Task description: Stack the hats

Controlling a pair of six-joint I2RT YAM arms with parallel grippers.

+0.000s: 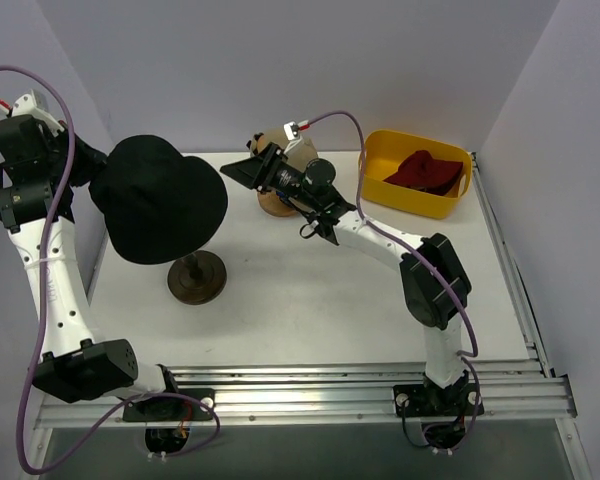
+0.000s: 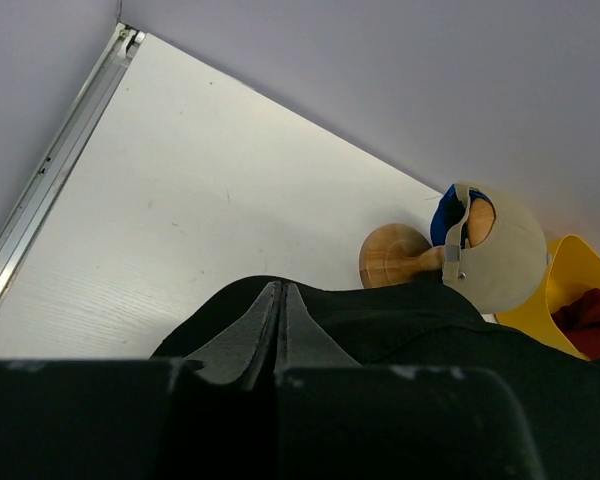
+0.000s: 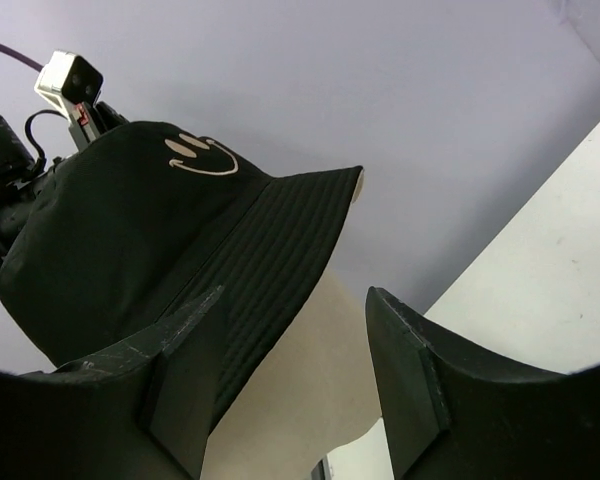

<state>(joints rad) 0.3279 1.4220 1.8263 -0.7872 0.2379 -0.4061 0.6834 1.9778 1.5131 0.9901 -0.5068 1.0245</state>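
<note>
Left gripper [image 2: 278, 296], closest to its lens: fingers pressed together on a fold of the black hat [image 1: 160, 200], fabric pinched up between the pads. Hat hangs from that grip over the left part of the table [image 1: 310, 300], brim spread wide. The right wrist view shows a pale smiley face stitched on the crown. Under the hat's near edge stands a dark wooden stand [image 1: 197, 277], its top hidden by the brim. Whether hat and stand touch cannot be told.

Right gripper [image 3: 295, 300]: fingers spread apart, a tan surface filling the space between and behind them. Contact cannot be told. From above, this gripper sits at the back of the table, right at the black hat's brim.

Tan cap sits over the blue cap [image 2: 446, 215], the blue showing only through the rear opening by the strap. Both are on a light wooden stand [image 2: 393, 257]. Upright or tipped, cannot tell.

Red hat [image 1: 425, 172] lies in the yellow bin [image 1: 420, 207] at the back right corner, well apart from the other hats.
</note>
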